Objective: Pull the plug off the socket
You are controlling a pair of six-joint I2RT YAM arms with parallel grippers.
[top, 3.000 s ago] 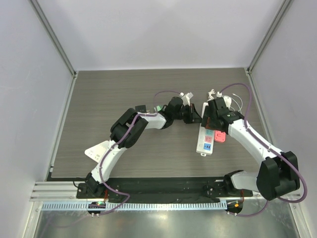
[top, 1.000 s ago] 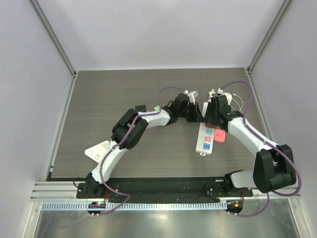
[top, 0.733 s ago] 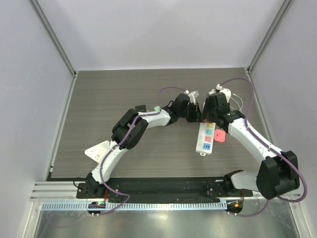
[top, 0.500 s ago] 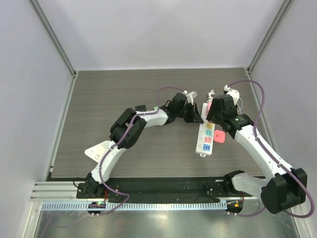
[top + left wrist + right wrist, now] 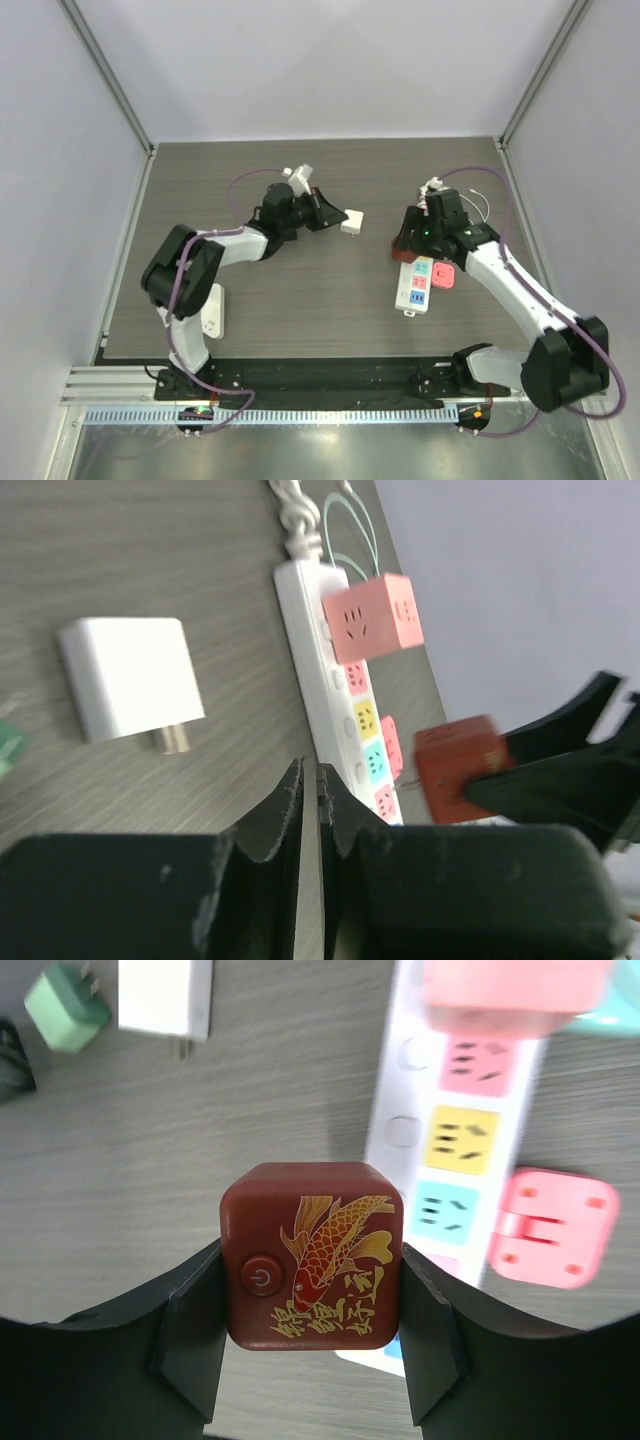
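Left gripper (image 5: 310, 810) has its jaws nearly together, empty; right gripper (image 5: 312, 1355) clamps a red cube.

1. The dark red cube plug (image 5: 312, 1255) carries a round power symbol at its left, beside a gold carp drawing.
2. Below the carp runs a line of gold characters, too small and stylised to read.
3. No other text, brand or number is legible anywhere.

Dark red plug (image 5: 312, 1256) bears gold fish pattern.
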